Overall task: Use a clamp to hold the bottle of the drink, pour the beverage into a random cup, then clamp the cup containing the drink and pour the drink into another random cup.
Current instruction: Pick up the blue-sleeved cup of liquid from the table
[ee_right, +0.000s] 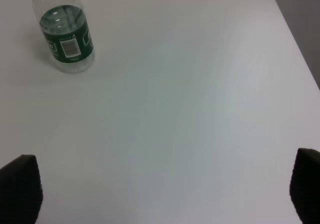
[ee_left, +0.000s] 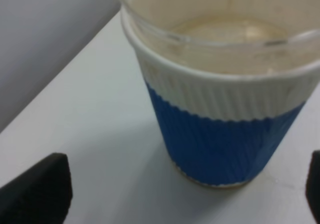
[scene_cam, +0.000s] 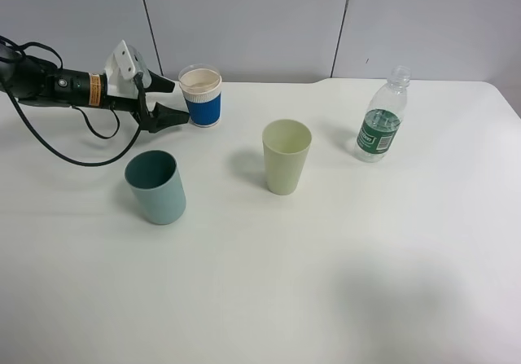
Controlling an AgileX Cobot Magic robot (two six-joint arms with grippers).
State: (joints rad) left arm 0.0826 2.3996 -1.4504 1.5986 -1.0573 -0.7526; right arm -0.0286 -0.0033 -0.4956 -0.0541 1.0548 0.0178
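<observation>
- Left tool (scene_cam: 177, 100) is spread wide and grips nothing. It reaches in low from the left side of the table (scene_cam: 326, 282), lying roughly level.
- Straight ahead of it stands the blue-sleeved cup (scene_cam: 202, 99), upright near the back edge, its long axis vertical and so square to the tool's reach. The left wrist view shows the cup centred in the gap, with one black fingertip on either side and the sleeve mostly beyond them.
- A pale drink (ee_left: 230, 31) seems to sit inside that cup, so I judge this to be the cup-clamping step. Closing in on the sleeve calls for a little more forward travel.
- Teal cup (scene_cam: 155, 186) is near the left arm, in front of it. The pale green cup (scene_cam: 286, 155) stands toward the middle. Either could receive the pour, and the teal one is closer.
- Bottle (scene_cam: 379, 120) stands upright on the right, well apart from all three cups.
- Right tool (ee_right: 162, 186) is also spread and unloaded. It appears only in its own wrist view, looking at the bottle from a distance.
- Hard to make out:
  - From the high view, I cannot tell whether the nearer fingertip touches the sleeve or sits just beside it.
  - Both other cups' interiors are hard to judge.
  - I cannot tell whether the bottle is capped.
</observation>
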